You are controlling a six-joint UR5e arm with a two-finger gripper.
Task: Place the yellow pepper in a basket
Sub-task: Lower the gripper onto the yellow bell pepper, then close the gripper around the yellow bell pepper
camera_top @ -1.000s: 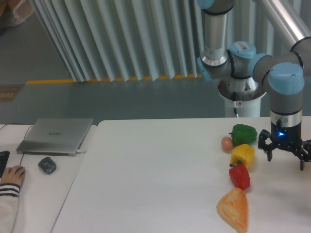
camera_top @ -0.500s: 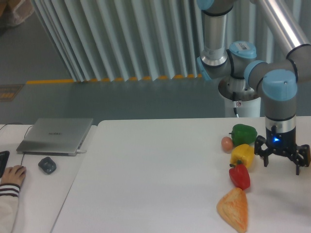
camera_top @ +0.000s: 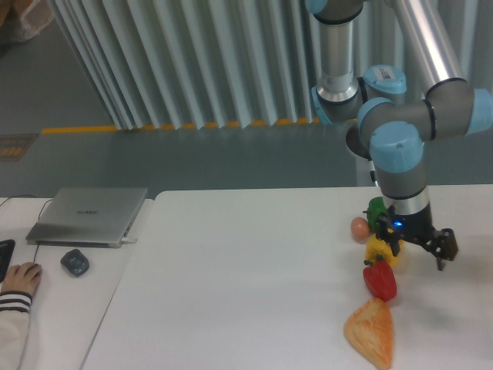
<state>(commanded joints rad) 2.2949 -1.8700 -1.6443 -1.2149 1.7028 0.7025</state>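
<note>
Yellow pepper (camera_top: pixel 379 250), one of three peppers, beside open claw (camera_top: pixel 420 249).

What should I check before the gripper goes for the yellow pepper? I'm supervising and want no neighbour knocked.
1. Jaws spread for the grasp: ok, the gripper is open.
2. Gripper over the target: not ok, it sits to the right of the yellow pepper, partly covering it.
3. Pepper free of neighbours: not ok, the red pepper sits against it in front, and the green pepper is close behind.
4. Small round item at a safe distance: not ok, it is close to the yellow pepper.
5. Basket located: not ok, none in view.
6. Nothing held yet: ok.
</note>
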